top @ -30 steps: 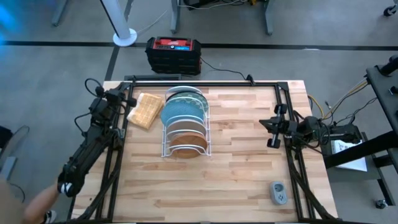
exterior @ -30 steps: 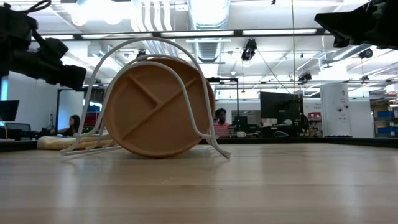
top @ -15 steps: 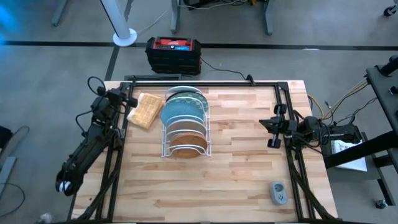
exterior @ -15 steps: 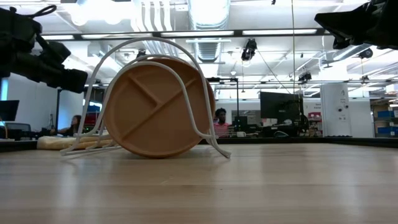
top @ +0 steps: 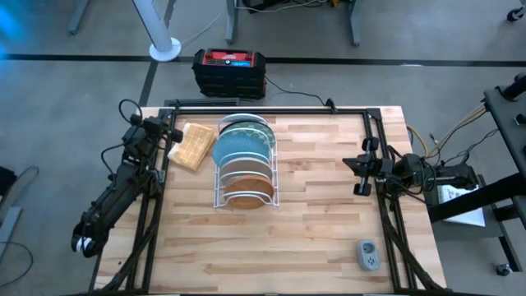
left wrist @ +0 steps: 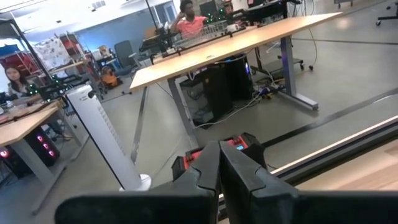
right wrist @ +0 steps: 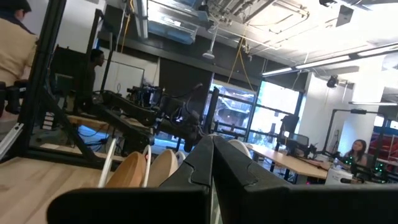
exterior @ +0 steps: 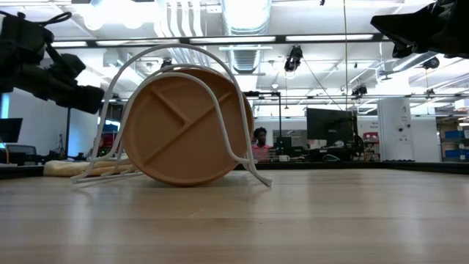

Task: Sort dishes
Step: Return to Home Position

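Several round dishes stand on edge in a white wire rack [top: 245,164] on the far middle of the table. The brown wooden divided dish [exterior: 183,125] is at the rack's near end. Behind it are a pale one [top: 244,170], a teal one [top: 238,146] and a light one [top: 245,125]. My left gripper [top: 171,134] is shut and hovers at the far left corner, next to a folded tan cloth [top: 191,145]. Shut as well, my right gripper [top: 358,171] hangs above the right edge. In their wrist views, both pairs of fingers [left wrist: 219,163] [right wrist: 212,149] meet with nothing between them.
A grey plug adapter [top: 368,255] lies at the table's near right. Black frame rails [top: 271,113] run along the far and side edges. A black and red box [top: 229,72] sits on the floor beyond the far edge. Bare wood [top: 271,247] covers the near half.
My left arm has shifted slightly and its gripper has tipped a little downward, staying shut by the far left corner. A person's hand near that arm's base has withdrawn from view. The rack and dishes have not moved.
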`<state>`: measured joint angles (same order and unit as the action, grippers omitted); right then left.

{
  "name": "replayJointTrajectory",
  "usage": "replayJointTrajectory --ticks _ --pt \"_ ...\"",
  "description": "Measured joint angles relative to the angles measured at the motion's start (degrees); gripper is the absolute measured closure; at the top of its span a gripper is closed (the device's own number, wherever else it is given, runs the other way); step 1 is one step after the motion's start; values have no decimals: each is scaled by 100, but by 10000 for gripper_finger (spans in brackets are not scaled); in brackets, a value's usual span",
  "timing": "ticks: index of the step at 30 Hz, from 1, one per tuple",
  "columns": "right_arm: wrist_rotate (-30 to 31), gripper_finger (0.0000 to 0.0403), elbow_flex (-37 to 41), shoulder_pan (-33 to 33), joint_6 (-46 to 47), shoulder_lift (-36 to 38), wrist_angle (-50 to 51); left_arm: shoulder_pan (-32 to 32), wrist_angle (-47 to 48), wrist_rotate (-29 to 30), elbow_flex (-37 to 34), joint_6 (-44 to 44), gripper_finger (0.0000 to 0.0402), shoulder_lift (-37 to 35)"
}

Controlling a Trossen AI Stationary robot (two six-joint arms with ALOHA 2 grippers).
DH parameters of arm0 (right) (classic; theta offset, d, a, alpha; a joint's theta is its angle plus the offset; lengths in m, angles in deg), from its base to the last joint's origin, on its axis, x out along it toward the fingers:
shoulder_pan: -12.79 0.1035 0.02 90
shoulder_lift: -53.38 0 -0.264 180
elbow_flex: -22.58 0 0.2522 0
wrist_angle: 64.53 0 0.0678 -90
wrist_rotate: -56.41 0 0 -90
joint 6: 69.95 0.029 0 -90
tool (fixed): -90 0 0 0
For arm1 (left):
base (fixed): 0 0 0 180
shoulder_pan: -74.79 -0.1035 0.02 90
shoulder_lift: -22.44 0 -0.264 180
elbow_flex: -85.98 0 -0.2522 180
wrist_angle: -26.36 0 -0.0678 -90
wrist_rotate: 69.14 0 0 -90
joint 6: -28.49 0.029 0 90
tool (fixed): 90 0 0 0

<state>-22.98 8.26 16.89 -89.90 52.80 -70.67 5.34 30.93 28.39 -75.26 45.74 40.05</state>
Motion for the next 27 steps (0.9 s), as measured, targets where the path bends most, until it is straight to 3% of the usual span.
replayJointTrajectory --ticks 27 --pt "-2 403 0 -1 -5 0 -2 0 0 0 0 -1 402 307"
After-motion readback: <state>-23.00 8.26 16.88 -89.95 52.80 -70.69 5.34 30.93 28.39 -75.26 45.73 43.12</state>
